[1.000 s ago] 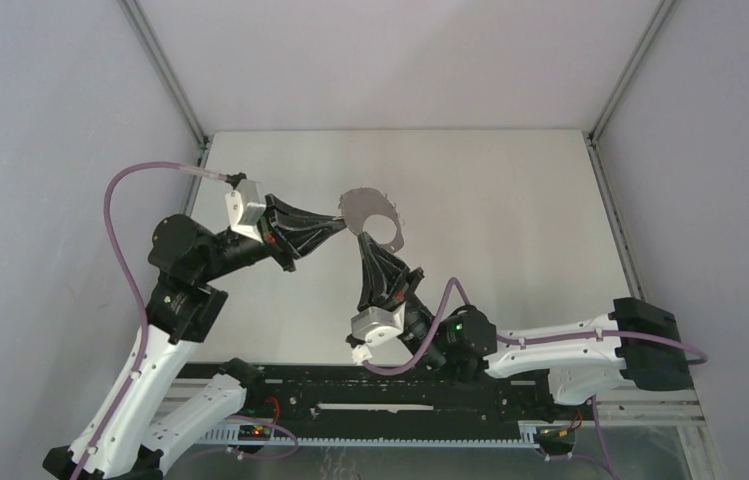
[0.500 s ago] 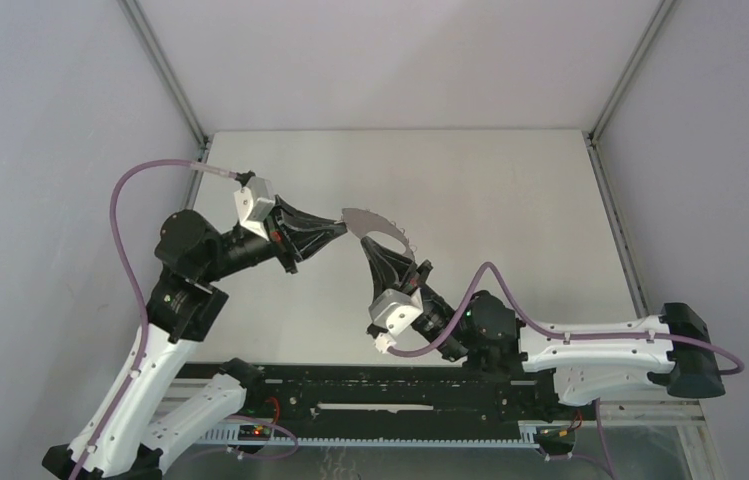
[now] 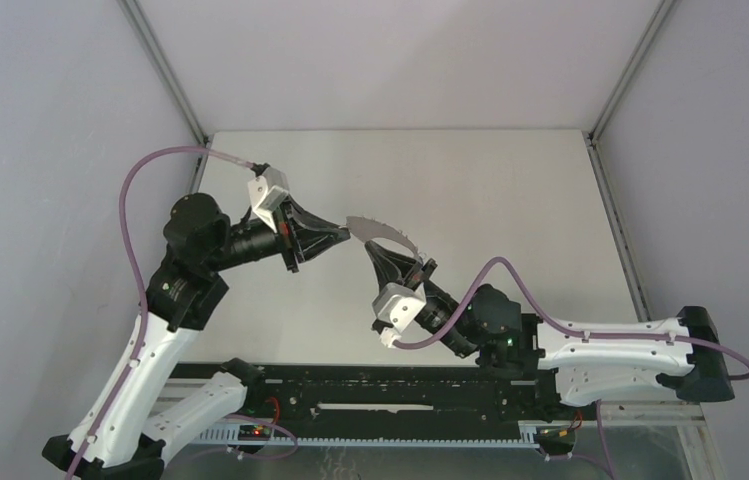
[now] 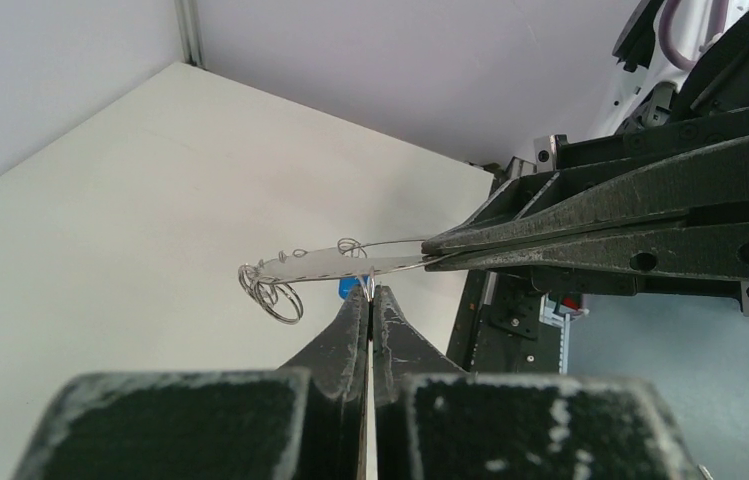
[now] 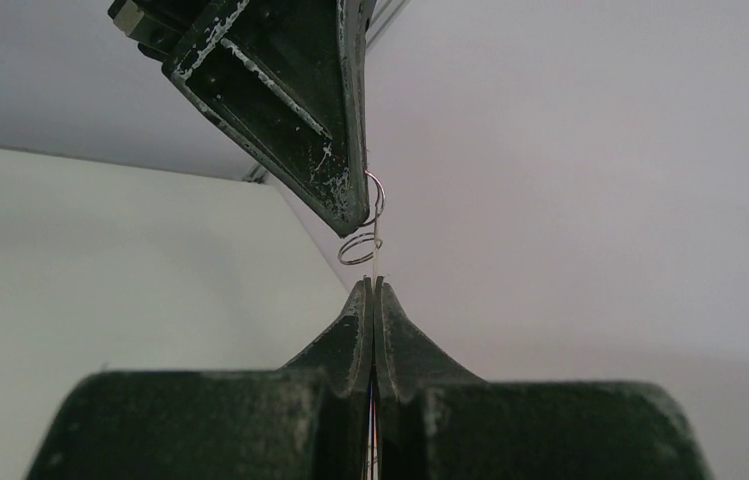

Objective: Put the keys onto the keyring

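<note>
The keyring (image 3: 390, 230) is a thin grey metal ring held in the air between both grippers, nearly edge-on from above. My left gripper (image 3: 348, 232) is shut on a small wire loop at its left rim. My right gripper (image 3: 382, 252) is shut on its near rim. In the left wrist view the keyring (image 4: 320, 262) runs flat above my shut left gripper (image 4: 371, 292), and the right gripper (image 4: 432, 262) pinches it from the right. A bit of blue key head (image 4: 347, 288) shows behind my left fingertips. Small split rings (image 4: 278, 296) hang at the keyring's far end. No other key shows.
The white table (image 3: 510, 200) lies below the held ring, closed in by grey walls with metal corner posts (image 3: 165, 70). The black base rail (image 3: 400, 395) runs along the near edge. Purple cables (image 3: 140, 190) loop off both wrists.
The keyring has tipped from nearly face-on to nearly edge-on. The left wrist rose and moved right. The right arm stretched out to the right, its gripper still on the ring.
</note>
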